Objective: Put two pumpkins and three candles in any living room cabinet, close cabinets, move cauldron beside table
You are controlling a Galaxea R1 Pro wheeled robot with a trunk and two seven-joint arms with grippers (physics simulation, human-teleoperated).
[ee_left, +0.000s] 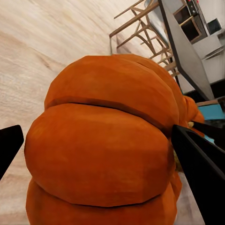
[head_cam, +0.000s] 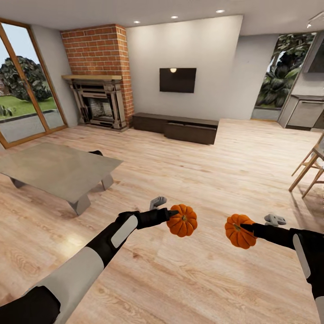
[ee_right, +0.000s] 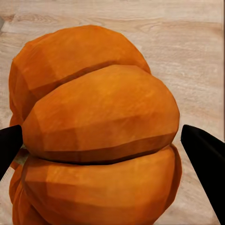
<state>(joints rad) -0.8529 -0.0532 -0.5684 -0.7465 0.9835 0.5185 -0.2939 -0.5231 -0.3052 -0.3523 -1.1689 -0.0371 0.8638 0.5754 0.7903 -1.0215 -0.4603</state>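
Currently: left gripper [head_cam: 174, 215] pinching one pumpkin [head_cam: 182, 220] between its jaws; right gripper [head_cam: 246, 228] pinching second pumpkin [head_cam: 240, 231], both above wood floor [head_cam: 202, 171]. Wrist views: orange ribs up close, black fingers [ee_left: 199, 164] at either flank. Head view alone: cabinet [head_cam: 180, 127] well beyond jaws at far wall, grey table [head_cam: 58, 168] off left arm's side, fireplace [head_cam: 99, 102]

No readable text or signs

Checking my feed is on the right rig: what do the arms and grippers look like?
Both arms have black joints with pale grey-white shell panels. The left gripper and right gripper are black, ending in slim, tapered dark fingers. No cables or markings are visible.
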